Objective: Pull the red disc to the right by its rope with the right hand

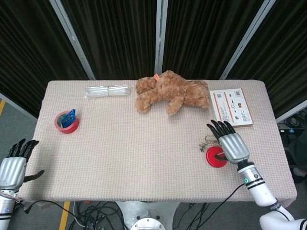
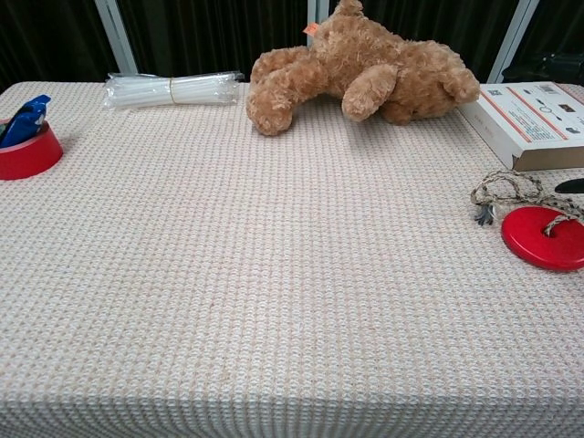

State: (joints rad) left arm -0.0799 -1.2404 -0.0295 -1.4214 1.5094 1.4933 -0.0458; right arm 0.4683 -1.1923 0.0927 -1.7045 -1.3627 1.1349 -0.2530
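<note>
The red disc (image 1: 215, 157) (image 2: 545, 237) lies flat near the table's right front. Its tan rope (image 1: 207, 142) (image 2: 504, 190) sits bunched in a loose heap just left of and behind the disc, free on the cloth. My right hand (image 1: 230, 144) hovers over the disc's right side with fingers spread and nothing in it; only its dark thumb tip and, higher up, its dark fingers show at the chest view's right edge. My left hand (image 1: 13, 165) hangs off the table's left front corner, fingers apart and empty.
A brown teddy bear (image 1: 170, 92) lies at the back centre. A white and orange box (image 1: 231, 107) sits behind my right hand. A bundle of clear straws (image 1: 108, 91) and a red tape roll (image 1: 66, 122) lie on the left side.
</note>
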